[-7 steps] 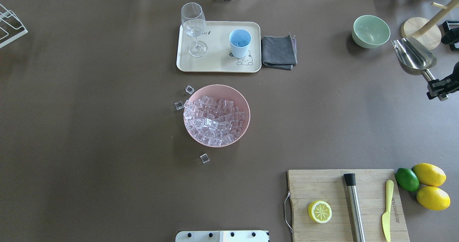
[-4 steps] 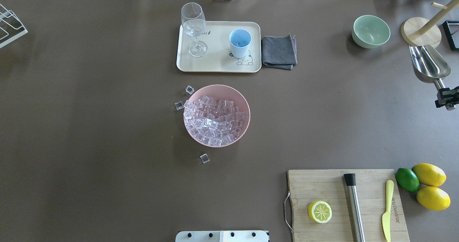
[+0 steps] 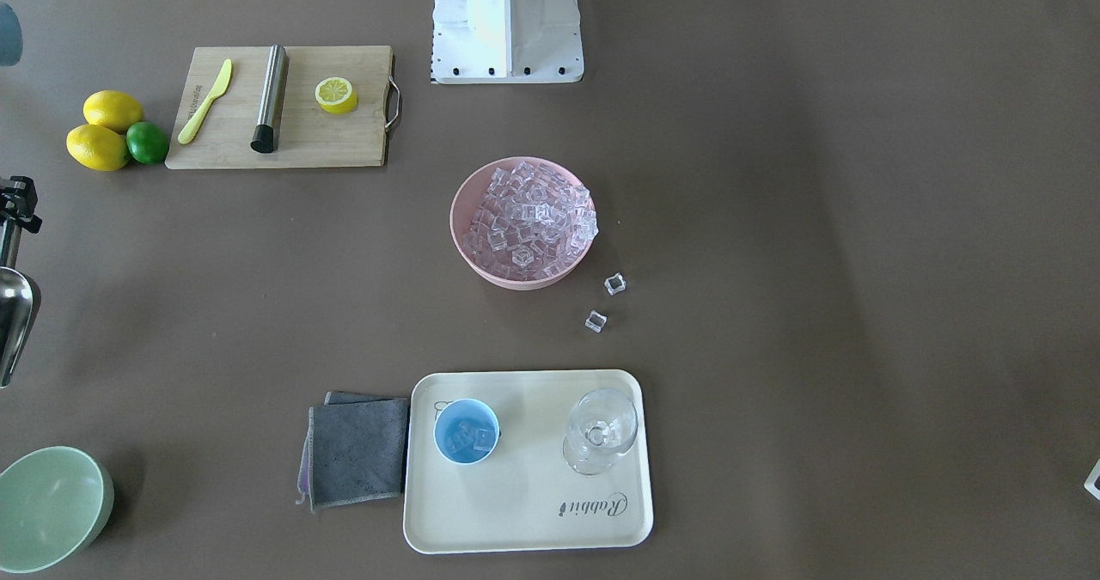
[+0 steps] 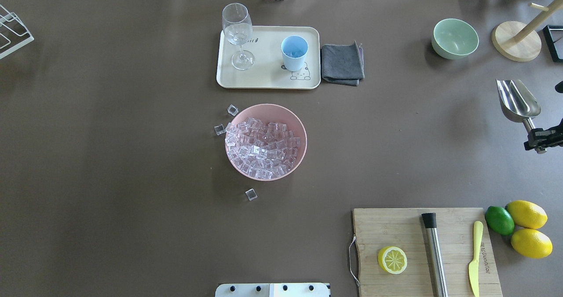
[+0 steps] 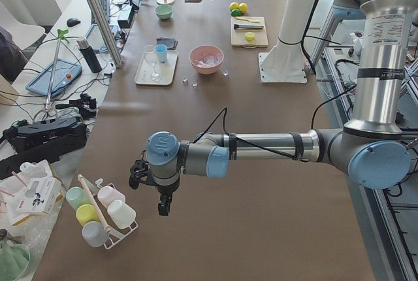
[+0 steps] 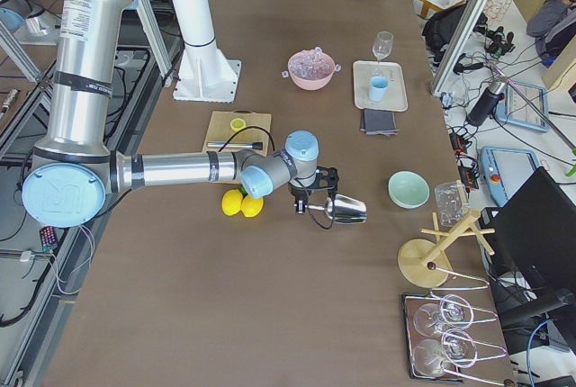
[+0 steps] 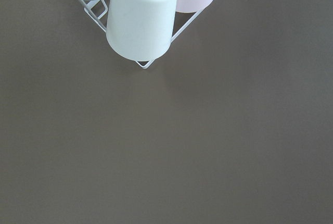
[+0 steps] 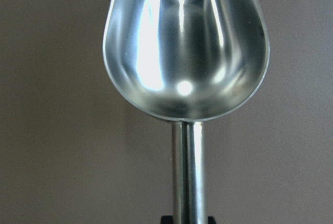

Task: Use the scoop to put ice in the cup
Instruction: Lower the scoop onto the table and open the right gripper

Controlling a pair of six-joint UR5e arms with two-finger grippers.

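Observation:
The steel scoop [image 4: 517, 100] hangs over the table's right edge, its trough empty in the right wrist view [image 8: 184, 52]. My right gripper [image 4: 538, 141] is shut on its rod handle. The light-blue cup [image 4: 294, 53] stands on the cream tray [image 4: 264, 76], with a few cubes inside it [image 3: 467, 434]. The ice [image 4: 263, 148] fills a pink bowl [image 4: 301, 130] at mid table, and three loose cubes lie beside it. My left gripper [image 5: 161, 206] shows only in the exterior left view, over the table's far left end; I cannot tell whether it is open or shut.
A wine glass [image 4: 238, 35] shares the tray, with a grey cloth [image 4: 342, 64] beside it. A green bowl [image 4: 455, 38] and a wooden stand [image 4: 516, 41] sit at back right. Cutting board [image 4: 396, 226], lemons and lime at front right. A mug rack [image 7: 143, 21] lies below the left wrist.
My right gripper has carried the scoop away from the wooden stand, toward the robot's side of the table, along the right edge. Nothing else has moved.

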